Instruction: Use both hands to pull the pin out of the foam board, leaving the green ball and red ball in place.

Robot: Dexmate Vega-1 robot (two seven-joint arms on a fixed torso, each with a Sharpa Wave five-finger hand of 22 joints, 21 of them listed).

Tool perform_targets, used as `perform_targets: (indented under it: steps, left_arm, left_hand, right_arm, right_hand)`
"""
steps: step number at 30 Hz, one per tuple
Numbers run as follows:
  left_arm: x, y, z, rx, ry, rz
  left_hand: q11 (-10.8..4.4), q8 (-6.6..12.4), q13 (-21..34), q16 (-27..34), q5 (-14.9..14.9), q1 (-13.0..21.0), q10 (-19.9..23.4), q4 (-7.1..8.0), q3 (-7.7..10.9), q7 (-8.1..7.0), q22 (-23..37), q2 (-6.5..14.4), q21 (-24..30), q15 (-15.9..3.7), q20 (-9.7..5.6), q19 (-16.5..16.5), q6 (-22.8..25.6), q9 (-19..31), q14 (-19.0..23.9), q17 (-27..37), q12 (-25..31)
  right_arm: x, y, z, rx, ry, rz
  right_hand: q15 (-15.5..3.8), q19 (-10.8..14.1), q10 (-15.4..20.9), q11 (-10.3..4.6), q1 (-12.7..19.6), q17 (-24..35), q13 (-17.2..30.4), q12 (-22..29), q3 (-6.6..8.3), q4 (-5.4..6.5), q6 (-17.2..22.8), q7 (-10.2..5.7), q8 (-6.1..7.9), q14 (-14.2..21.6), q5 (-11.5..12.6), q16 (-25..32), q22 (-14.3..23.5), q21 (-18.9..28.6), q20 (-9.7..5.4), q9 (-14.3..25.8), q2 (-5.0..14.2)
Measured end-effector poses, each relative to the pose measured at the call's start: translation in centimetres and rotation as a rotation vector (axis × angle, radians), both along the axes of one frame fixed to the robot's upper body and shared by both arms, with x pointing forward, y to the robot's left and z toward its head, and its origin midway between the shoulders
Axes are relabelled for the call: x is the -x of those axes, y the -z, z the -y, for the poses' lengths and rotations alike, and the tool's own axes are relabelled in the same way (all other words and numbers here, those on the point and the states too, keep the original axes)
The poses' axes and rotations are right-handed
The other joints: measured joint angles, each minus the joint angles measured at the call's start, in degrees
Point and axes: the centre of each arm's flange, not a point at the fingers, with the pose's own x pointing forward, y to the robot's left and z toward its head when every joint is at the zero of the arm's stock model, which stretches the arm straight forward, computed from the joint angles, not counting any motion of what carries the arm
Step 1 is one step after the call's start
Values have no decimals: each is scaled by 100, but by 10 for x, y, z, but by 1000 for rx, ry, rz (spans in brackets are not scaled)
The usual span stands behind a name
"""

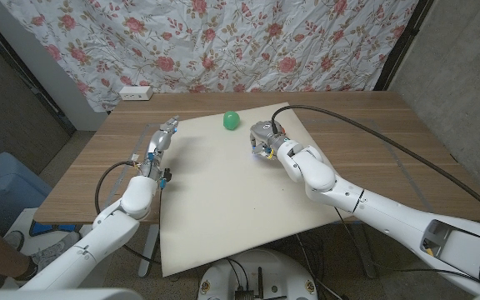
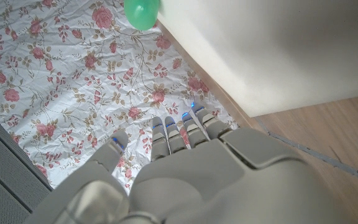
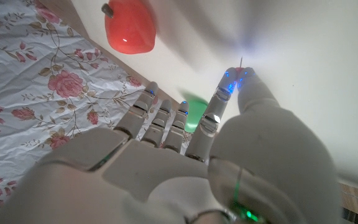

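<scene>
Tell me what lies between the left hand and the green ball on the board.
In the head view, only bare foam board lies between the left hand at the board's left edge and the green ball. Nothing blocks that stretch.

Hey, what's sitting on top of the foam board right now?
On the foam board: the green ball and, in the right wrist view, the red ball. The right robot hand pinches a thin pin; its tip is hidden.

Green ball (image 1: 232, 120); red ball (image 3: 129, 26); cream foam board (image 1: 223, 192); rose-patterned white cloth (image 1: 223, 42).
</scene>
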Motion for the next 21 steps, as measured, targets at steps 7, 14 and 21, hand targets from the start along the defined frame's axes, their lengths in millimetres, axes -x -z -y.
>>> perform_targets:
  steps: [7,14,21]
  left_arm:
    - [-5,2,-2,32,15,-10]
    - [-10,2,-2,49,32,-16]
    - [-14,2,0,55,44,-18]
  left_hand:
    - [0,0,0,0,0,0,0,10,10,0,0,0,0,-5,0,0,0,0,-5,0,0]
    - [0,0,0,0,0,0,0,17,17,0,0,0,0,-5,0,0,0,0,-5,0,0]
    - [0,0,0,0,0,0,0,17,17,31,0,0,0,-5,0,0,32,0,-5,0,0]
  right_arm:
    - [-4,2,-1,15,21,-5]
    - [-7,4,-3,26,34,-7]
    - [-10,5,-5,26,43,-15]
  right_hand:
    - [0,0,7,-37,0,0,0,0,0,0,0,0,-1,0,0,0,0,0,0,0,0]
    - [0,0,19,-64,0,0,-1,0,0,0,-21,-21,-1,0,-1,0,0,0,0,-1,0]
    - [0,-24,17,-61,0,0,-1,0,-16,-16,-98,-33,-48,0,-1,0,0,0,24,-2,0]
